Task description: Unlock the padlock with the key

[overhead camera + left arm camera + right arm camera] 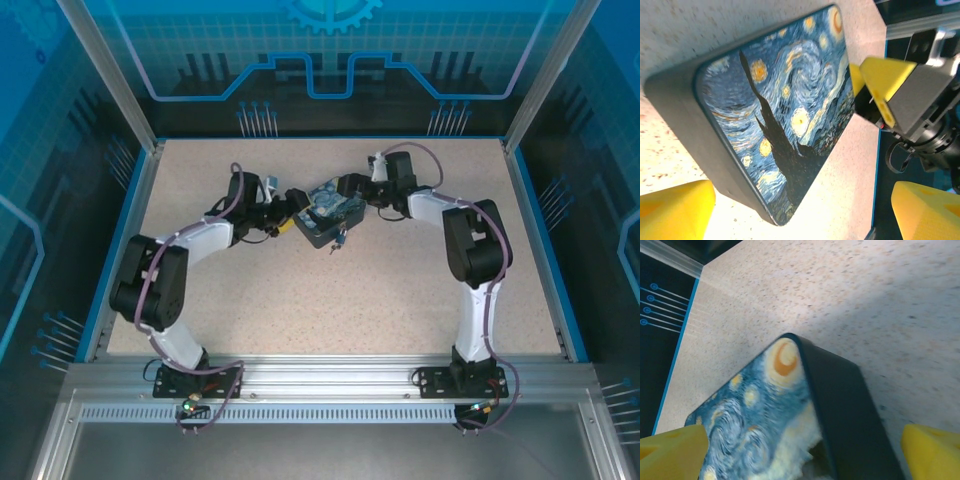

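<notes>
A dark tin box (328,218) with a swirly blue-and-yellow painted lid lies flat on the speckled worktop (400,295), a little behind its middle, and both arms reach in to it from either side. The left gripper (291,212) stands at the box's left end with its jaws spread wide. In the left wrist view its yellow fingers (675,212) sit on either side of one corner of the box, and I cannot tell whether either one touches the box. The right gripper (340,190) stands at the box's far right end, also spread wide. In the right wrist view its yellow fingers (932,452) flank a corner of the lid and the dark side wall, with a gap on the wall side. One right finger also appears in the left wrist view, just beyond the far edge of the lid. The padlock (340,238) is a tiny bluish and silvery speck at the near edge of the box, apart from both grippers and too small to show whether it is locked.
</notes>
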Controlling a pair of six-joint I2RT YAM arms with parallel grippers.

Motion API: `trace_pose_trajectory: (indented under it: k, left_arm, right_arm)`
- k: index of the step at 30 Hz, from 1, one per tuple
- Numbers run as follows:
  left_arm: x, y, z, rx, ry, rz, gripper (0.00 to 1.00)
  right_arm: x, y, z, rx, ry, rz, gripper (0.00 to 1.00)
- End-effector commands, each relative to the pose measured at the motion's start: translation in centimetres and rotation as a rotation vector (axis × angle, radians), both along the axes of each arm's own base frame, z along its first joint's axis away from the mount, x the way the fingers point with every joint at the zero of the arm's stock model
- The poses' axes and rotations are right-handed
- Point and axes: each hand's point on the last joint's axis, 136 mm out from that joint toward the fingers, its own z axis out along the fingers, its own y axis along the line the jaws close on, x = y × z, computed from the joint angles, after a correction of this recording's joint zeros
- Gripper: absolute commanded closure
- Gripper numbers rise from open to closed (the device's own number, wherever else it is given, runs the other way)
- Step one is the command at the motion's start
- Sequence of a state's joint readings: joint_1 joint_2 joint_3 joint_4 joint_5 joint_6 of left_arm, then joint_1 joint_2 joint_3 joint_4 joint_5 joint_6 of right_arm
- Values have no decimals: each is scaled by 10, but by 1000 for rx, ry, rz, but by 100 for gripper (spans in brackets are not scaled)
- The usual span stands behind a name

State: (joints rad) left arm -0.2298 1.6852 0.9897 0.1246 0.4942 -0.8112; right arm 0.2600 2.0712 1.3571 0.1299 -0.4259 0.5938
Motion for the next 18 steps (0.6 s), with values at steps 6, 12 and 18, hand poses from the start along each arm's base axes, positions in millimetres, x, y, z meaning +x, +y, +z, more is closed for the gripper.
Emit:
trace_pose_trajectory:
  k: [6, 12, 18]
  left_arm:
    - [7, 6, 67, 94, -173, -44, 9]
    - [28, -40, 77, 61, -191, -152, 9]
    - [50, -72, 62, 37, -174, -189, 10]
  right_arm:
    - [-51, -56, 26, -4, -15, -89, 16]
    - [-109, -27, -2, 143, 80, -50, 41]
    - [-127, -1, -26, 172, 121, -69, 48]
